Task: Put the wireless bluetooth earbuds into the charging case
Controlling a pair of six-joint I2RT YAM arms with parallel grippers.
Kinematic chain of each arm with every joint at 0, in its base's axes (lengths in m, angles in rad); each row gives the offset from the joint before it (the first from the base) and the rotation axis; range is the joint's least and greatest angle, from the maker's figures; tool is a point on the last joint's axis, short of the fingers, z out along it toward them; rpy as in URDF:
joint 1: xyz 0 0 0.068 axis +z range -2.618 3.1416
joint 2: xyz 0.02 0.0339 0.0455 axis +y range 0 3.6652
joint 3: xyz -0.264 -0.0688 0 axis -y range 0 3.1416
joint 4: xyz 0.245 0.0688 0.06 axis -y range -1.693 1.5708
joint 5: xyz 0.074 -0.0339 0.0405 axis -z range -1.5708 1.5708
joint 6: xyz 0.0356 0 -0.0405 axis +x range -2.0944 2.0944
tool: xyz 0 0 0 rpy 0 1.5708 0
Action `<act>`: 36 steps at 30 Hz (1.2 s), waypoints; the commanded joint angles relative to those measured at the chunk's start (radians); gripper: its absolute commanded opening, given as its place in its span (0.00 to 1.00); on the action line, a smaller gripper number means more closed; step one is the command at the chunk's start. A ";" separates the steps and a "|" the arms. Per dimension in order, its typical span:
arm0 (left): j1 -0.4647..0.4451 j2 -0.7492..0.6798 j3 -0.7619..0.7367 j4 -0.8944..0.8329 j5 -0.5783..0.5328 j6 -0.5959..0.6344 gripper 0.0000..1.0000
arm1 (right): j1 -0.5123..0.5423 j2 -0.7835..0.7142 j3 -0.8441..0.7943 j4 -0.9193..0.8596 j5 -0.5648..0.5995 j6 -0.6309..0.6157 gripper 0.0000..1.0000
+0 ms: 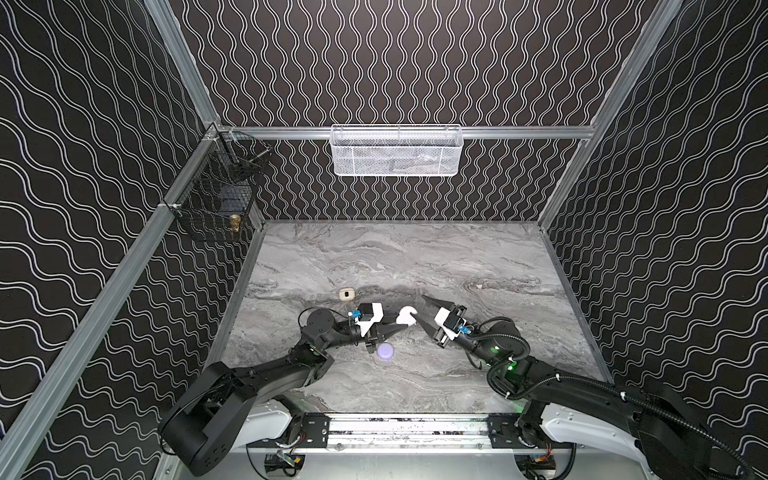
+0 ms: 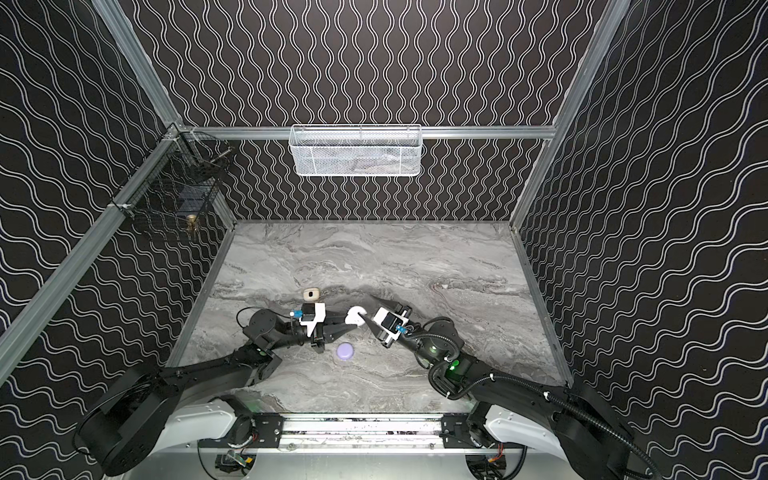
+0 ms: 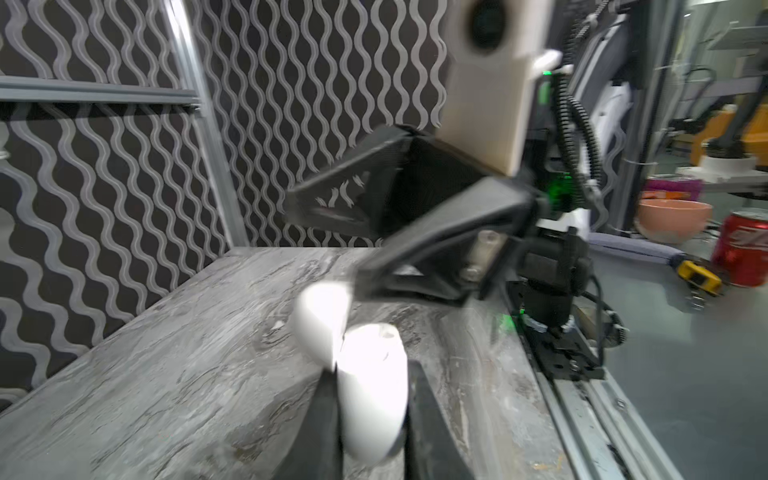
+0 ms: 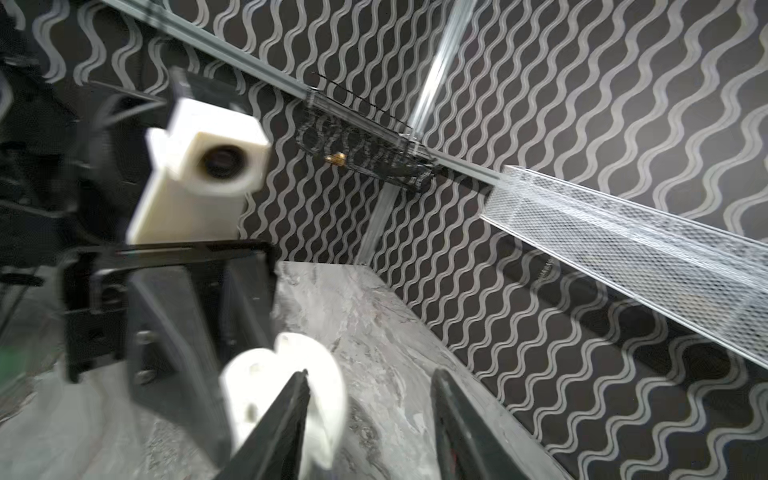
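Left wrist view: left jaws pinch open white case (image 3: 370, 399), right jaws spread beside its lid (image 3: 320, 324); no earbuds visible, so insertion seems undone.

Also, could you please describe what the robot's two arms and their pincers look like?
Both arms are black, with white covers near the base. The left arm has a thin black cable loop; the right arm carries a ribbed black hose and green lights. Each wrist has a white camera block. The left pincer and right pincer have pointed black triangular fingers.
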 commanded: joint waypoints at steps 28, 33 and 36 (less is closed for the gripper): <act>-0.010 0.033 -0.132 0.100 -0.237 -0.032 0.00 | -0.011 -0.001 0.322 -0.919 0.487 0.954 0.51; -0.010 -0.002 -0.133 0.054 -0.257 0.003 0.00 | -0.018 0.109 0.291 -1.021 0.467 1.001 0.54; -0.010 0.031 -0.135 0.078 -0.256 -0.001 0.00 | -0.021 0.217 0.294 -1.027 0.399 1.003 0.53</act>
